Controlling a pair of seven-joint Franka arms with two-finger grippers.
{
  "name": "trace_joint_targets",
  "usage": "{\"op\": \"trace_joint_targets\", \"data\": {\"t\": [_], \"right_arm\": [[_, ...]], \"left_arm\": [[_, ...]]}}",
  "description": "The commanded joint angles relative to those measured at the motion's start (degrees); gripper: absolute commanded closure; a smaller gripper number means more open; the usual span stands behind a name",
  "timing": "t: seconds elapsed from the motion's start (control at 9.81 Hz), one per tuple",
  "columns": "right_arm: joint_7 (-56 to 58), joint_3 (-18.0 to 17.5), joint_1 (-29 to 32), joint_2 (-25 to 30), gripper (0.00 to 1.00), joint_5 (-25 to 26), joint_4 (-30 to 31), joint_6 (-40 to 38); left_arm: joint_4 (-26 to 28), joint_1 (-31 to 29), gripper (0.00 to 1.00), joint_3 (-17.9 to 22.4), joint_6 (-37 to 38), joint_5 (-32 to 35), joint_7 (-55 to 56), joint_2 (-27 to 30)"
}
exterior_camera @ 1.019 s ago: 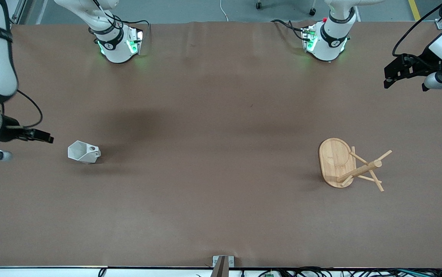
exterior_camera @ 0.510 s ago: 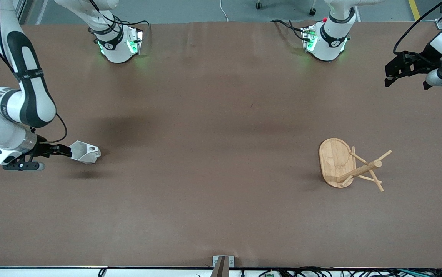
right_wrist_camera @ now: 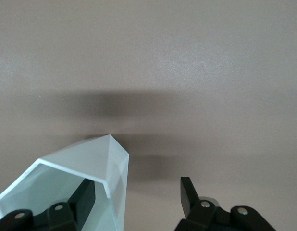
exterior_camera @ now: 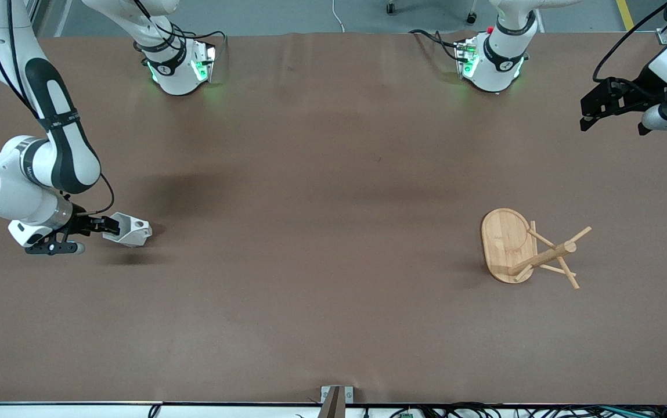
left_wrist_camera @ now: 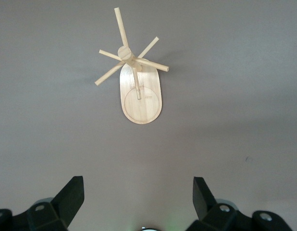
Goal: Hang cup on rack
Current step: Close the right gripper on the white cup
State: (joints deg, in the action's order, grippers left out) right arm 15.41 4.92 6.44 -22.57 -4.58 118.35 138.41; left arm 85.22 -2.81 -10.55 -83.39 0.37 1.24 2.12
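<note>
The white faceted cup (exterior_camera: pixel 132 229) lies on its side on the table near the right arm's end, its mouth turned toward my right gripper (exterior_camera: pixel 110 226). That gripper is open and straddles the cup's wall. In the right wrist view one finger (right_wrist_camera: pixel 86 195) is inside the cup (right_wrist_camera: pixel 93 163) and the other finger is outside it; my right gripper (right_wrist_camera: pixel 137 190) is not closed on it. The bamboo rack (exterior_camera: pixel 507 244) stands near the left arm's end, pegs spread. My left gripper (exterior_camera: pixel 591 113) waits open and empty in the air; it is (left_wrist_camera: pixel 138 185) in its wrist view, with the rack (left_wrist_camera: pixel 141 96) farther off.
Brown paper covers the table (exterior_camera: pixel 321 232). The two arm bases stand along its edge farthest from the front camera. Nothing else lies on it; a small bracket (exterior_camera: pixel 336 397) sits at the edge nearest that camera.
My right arm has come down to the cup, and its open fingers now straddle the cup's rim. The cup, rack and left gripper have barely moved.
</note>
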Motion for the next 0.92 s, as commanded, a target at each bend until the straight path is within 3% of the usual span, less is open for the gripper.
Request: {"op": "trace_joint_targets", "data": {"t": [0.0,0.1,0.31,0.61,0.82], "right_arm": [[1.2,-0.3,0.0,0.1,0.45,-2.4,0.9,1.0],[1.2,-0.3,-0.1,0.1,0.59,-3.0,0.9,1.0],[1.2,-0.2,-0.3,0.1,0.98,-4.9,0.8,0.8],[0.7,-0.2,-0.5,0.3,1.0,-4.9,0.5,-0.3],[-1.1,-0.3,-1.6,3.4,1.0,-5.9,-3.5,-9.5]], "left_arm": [[1.9,0.1,0.0,-0.2,-0.2,-0.5,0.5,0.0],[1.9,0.1,0.0,-0.2,-0.2,-0.5,0.5,0.1],[1.9,0.1,0.0,-0.2,-0.1,-0.5,0.4,0.2],[1.9,0.1,0.0,-0.2,-0.5,-0.5,0.5,-0.1],[1.8,0.3,0.0,-0.3,-0.7,0.0,0.4,0.0]]}}
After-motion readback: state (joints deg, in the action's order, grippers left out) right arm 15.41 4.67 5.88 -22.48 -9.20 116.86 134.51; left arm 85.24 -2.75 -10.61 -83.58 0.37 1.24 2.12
